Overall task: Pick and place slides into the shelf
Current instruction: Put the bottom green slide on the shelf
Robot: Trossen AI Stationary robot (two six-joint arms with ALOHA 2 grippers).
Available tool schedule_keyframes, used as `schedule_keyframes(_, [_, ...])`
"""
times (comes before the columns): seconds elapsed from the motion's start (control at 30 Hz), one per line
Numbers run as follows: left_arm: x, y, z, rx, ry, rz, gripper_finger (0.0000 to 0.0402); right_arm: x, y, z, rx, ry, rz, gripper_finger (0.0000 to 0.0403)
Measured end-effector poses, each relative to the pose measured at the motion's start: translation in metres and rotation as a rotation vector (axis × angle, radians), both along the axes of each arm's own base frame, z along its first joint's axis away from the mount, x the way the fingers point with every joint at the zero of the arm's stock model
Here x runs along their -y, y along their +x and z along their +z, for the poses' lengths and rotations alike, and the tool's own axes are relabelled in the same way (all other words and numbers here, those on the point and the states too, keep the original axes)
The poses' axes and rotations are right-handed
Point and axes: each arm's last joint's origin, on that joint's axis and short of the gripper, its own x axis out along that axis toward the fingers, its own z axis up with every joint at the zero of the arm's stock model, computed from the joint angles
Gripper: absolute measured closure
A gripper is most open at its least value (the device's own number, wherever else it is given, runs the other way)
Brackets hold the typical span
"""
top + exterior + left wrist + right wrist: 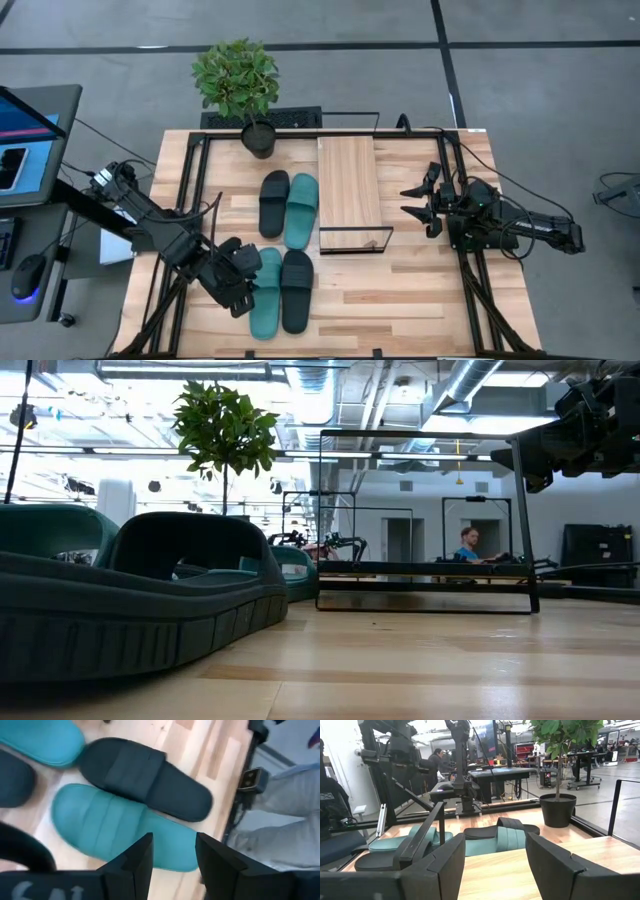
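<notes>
Four slides lie soles down on the table. A black one (274,203) and a teal one (302,208) lie side by side left of the shelf (350,190), a wood board in a black wire frame. A second teal slide (265,295) and a black one (297,290) lie nearer the front edge. My left gripper (243,288) hangs open, slanting down, over the near teal slide (115,827); its fingers stand above one end and touch nothing. My right gripper (415,200) waits open and level at the table's right side, right of the shelf.
A potted plant (240,85) stands at the table's far edge, left of the shelf. Black frame rails (190,200) run along the table's left and right sides. A desk with a screen (25,130) stands left of the table. People sit in the room behind.
</notes>
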Motion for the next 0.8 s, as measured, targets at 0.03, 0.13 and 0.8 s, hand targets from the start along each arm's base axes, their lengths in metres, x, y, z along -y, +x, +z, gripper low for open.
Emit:
schedule_keyframes(0.03, [0.003, 0.0, 0.001, 0.012, -0.021, -0.018, 0.0267, 0.0, 0.0, 0.0, 0.0, 0.0, 0.0, 0.0202])
schedule_keyframes(0.13, [0.018, 0.004, 0.001, 0.078, -0.041, -0.132, 0.0267, 0.0, 0.0, 0.0, 0.0, 0.0, 0.0, 0.0202])
schedule_keyframes(0.8, [0.1, 0.002, -0.089, -0.117, 0.144, -0.583, 0.0267, 0.0, 0.0, 0.0, 0.0, 0.0, 0.0, 0.0202])
